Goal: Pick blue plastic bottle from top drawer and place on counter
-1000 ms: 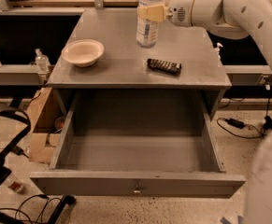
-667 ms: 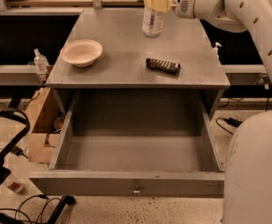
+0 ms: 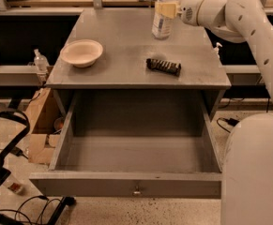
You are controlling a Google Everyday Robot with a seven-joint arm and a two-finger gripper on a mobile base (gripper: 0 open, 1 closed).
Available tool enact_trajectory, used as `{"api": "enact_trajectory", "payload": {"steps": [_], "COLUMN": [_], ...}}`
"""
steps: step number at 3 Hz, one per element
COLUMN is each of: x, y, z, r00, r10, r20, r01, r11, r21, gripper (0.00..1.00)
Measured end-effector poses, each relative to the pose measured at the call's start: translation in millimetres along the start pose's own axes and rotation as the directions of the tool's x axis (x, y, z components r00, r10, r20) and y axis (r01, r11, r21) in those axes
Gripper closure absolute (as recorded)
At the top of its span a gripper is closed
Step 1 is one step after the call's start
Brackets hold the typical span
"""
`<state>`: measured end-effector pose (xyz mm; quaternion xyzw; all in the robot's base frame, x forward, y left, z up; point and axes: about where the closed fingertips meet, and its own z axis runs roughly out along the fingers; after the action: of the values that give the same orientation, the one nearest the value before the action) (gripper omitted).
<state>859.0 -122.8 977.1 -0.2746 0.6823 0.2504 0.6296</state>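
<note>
The bottle (image 3: 162, 26) stands upright near the surface's (image 3: 122, 41) rear edge. The gripper's (image 3: 166, 9) jaws clamp its upper part, arm (image 3: 248, 8) stretched level; drawer (image 3: 126, 185) open.

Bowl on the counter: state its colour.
Bowl: pale cream; camera view. The hand holds the blue plastic bottle at the counter's back.

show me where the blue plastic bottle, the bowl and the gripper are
blue plastic bottle (image 3: 162, 27): camera view, on its label
bowl (image 3: 82, 51): camera view, on its bare inside
gripper (image 3: 166, 9): camera view, between its fingertips, at the bottle's shoulder, back of the counter (image 3: 122, 55)
</note>
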Motion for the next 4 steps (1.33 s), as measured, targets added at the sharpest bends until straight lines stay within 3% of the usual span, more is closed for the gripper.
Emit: {"api": "enact_trajectory", "payload": {"steps": [2, 4], "x": [5, 20], "y": [11, 48], "z": [15, 71], "r00": [0.999, 0.993], "r10": [-0.034, -0.122], "r20": [-0.018, -0.013], "r01": [0.034, 0.119], "r11": [0.9992, 0.9858], "r21": [-0.020, -0.118], "gripper": [1.00, 1.00]}}
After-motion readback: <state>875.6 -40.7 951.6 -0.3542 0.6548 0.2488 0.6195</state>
